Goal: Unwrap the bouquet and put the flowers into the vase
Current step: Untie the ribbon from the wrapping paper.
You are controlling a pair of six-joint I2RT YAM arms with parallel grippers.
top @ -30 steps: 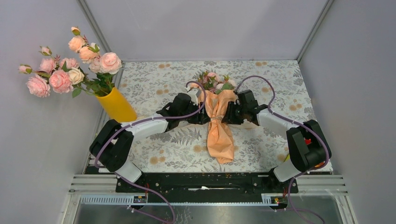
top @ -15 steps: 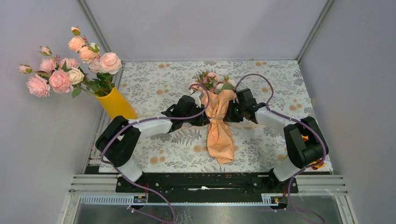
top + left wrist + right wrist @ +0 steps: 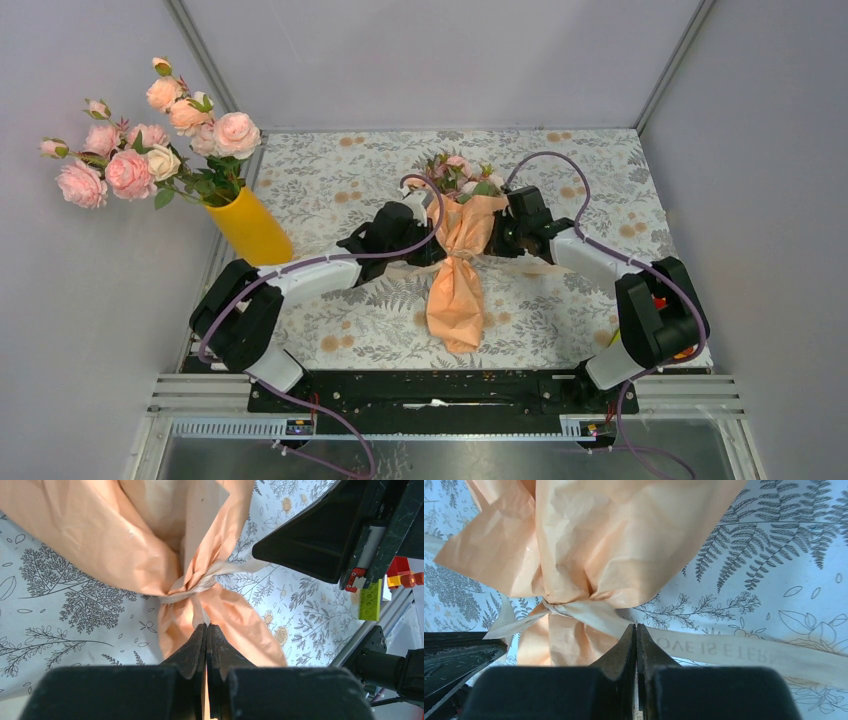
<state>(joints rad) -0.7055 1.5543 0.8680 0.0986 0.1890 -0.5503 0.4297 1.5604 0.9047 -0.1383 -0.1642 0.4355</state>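
1. My left gripper (image 3: 206,627) is fully closed, with its fingers pressed flat together. The tips sit just below the knot of the beige ribbon (image 3: 200,582), and one thin strand runs from the knot straight into them, so I read it as pinching that strand.
2. My right gripper (image 3: 635,626) is closed just as tightly. Its tips are on the broad printed tail of the same ribbon, right beside the knot, and the tail trails away flat over the surface (image 3: 340,170).
3. The bouquet (image 3: 458,290) lies between the two grippers at about the middle of the surface. Its crinkled peach paper points toward the near edge.
4. The flowers (image 3: 455,168) stick out of the wrap's open end toward the far edge, and the paper is tied around them.
5. The vase (image 3: 250,225) is at the left edge, well apart from both grippers. It holds a big bunch of pale roses (image 3: 130,150).
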